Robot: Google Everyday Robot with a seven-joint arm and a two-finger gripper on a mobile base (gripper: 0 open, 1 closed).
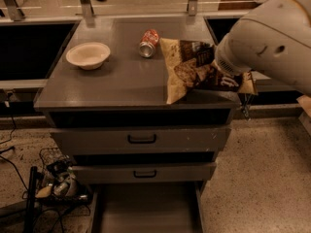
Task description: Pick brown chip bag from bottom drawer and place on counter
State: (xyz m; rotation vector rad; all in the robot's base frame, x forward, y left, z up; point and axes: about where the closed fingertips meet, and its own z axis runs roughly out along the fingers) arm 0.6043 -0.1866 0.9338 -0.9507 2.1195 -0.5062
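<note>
The brown chip bag (194, 69) is held tilted in the air over the right of the desk (121, 81). The hand (224, 73) is at the bag's right end, mostly behind the white arm (267, 42) — it is shut on the bag.

Speckled floor (262, 178) around grey cabinet (97, 140) — light dim, warm. Dark recess (34, 52) left of cabinet, another at right. Metal posts (86, 4) behind cabinet's back edge. Wire basket (58, 176) of clutter on floor by cabinet's lower left corner; cables (8, 149) trail beside it. Gripper (224, 76) — at cabinet top's right edge, mostly hidden behind arm.
</note>
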